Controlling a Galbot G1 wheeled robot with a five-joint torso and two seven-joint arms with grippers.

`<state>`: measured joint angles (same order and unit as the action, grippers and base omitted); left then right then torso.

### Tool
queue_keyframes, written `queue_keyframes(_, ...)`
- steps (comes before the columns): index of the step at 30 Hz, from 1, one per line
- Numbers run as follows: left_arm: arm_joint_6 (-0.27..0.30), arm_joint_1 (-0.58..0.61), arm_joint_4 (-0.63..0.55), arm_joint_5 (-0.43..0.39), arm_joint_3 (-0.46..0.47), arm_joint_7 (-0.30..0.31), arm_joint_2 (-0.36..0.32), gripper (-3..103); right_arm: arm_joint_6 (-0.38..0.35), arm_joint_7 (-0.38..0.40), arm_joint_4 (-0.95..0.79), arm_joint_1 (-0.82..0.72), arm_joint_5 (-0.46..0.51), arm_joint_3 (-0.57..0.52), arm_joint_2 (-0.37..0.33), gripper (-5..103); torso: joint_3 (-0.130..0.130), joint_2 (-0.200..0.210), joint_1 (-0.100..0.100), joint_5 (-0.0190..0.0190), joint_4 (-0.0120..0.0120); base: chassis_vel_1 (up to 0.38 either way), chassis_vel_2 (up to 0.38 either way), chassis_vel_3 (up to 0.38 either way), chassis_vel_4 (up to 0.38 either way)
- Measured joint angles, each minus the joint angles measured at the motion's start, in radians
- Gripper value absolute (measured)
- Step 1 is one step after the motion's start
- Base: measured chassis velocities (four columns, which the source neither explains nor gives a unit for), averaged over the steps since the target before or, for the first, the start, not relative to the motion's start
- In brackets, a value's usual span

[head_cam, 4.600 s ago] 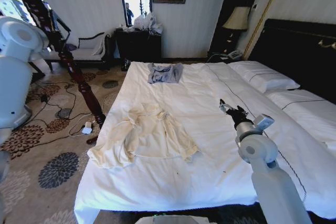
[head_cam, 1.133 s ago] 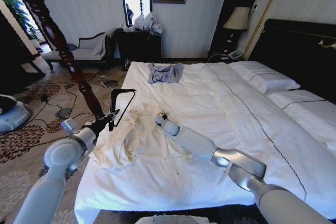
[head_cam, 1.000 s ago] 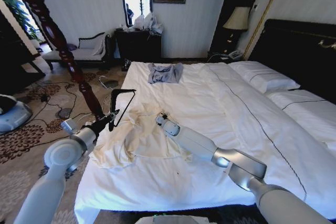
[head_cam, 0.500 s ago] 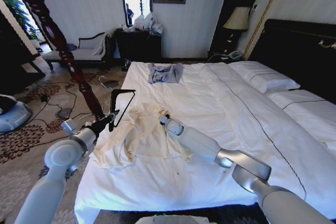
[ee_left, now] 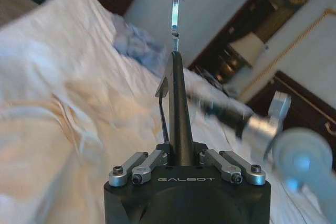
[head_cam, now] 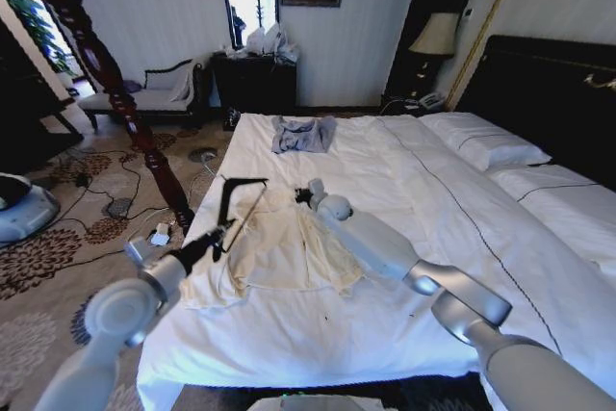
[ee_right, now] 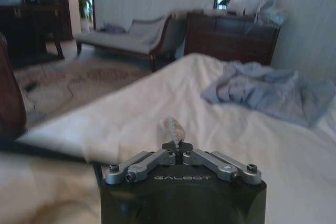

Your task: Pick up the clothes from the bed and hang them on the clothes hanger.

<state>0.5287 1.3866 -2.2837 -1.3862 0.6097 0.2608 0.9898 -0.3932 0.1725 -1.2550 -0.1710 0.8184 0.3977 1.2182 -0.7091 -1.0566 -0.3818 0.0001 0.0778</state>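
Note:
The clothes (head_cam: 285, 255), a cream long-sleeved shirt, lie on the left half of the bed (head_cam: 404, 190). My left gripper (head_cam: 218, 235) is shut on one end of the black clothes hanger (head_cam: 242, 201), which it holds tilted over the shirt's left shoulder. In the left wrist view the clothes hanger (ee_left: 178, 108) stands edge-on out of the left gripper (ee_left: 178, 157), silver hook on top. My right gripper (head_cam: 306, 195) is at the shirt's collar. The right wrist view shows the right gripper (ee_right: 173, 136) shut, with a pale scrap of fabric pinched at its tips.
A blue-grey garment (head_cam: 302, 134) lies at the bed's far end. A reddish-brown wooden post (head_cam: 115, 93) rises by the bed's left edge, over patterned carpet with cables. White pillows (head_cam: 481, 141) and a dark headboard (head_cam: 549, 93) are on the right. A dresser (head_cam: 252, 79) stands at the back wall.
My left gripper has carried the hanger to the right, over the shirt. My right gripper has moved toward the bed's far end and shut on the collar.

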Motion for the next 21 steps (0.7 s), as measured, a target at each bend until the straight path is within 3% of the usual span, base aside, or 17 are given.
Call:
queue_keyframes(9, -0.001, -0.012, 0.019, 0.038, -0.072, -0.047, 0.010, 20, 0.070, -0.030, -0.091, 0.028, 0.060, -0.021, -0.022, 1, 0.000, 0.000, 0.000, 0.0000, -0.0001, 0.000, 0.000, 0.000, 0.000)
queue_keyframes(21, 0.006, -0.068, 0.054, 0.007, -0.107, -0.090, 0.029, 20, 0.206, -0.051, -0.205, 0.049, 0.140, 0.000, -0.061, 1, 0.000, 0.000, 0.000, 0.0000, 0.0000, 0.000, 0.000, 0.000, 0.000)
